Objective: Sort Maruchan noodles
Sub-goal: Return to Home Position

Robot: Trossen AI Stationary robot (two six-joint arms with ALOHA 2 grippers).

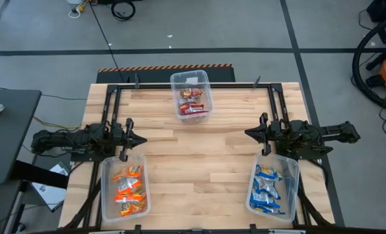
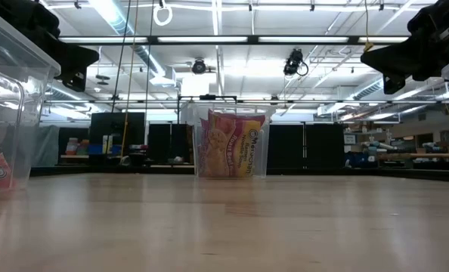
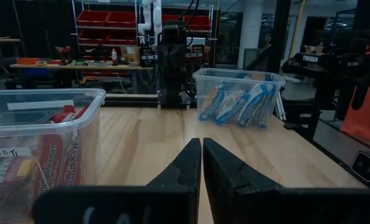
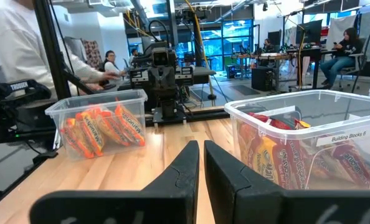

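Note:
Every noodle packet sits inside a clear bin. Orange packets (image 1: 128, 187) fill the near left bin, blue-and-yellow packets (image 1: 268, 188) the near right bin, and red packets (image 1: 193, 101) the bin at the far middle. My left gripper (image 1: 144, 139) hovers shut just beyond the orange bin, pointing toward the table's right. My right gripper (image 1: 247, 133) hovers shut beyond the blue bin, pointing left. Its own wrist view shows each pair of fingers closed and holding nothing: left gripper (image 3: 202, 149), right gripper (image 4: 201, 152).
The three clear bins stand near the table's edges: the orange bin (image 1: 143, 195), the blue bin (image 1: 295, 175) and the red bin (image 1: 207, 81). Bare wood (image 1: 199, 162) lies between them. A black frame (image 1: 193, 85) borders the far side. People sit in the room behind (image 4: 110, 62).

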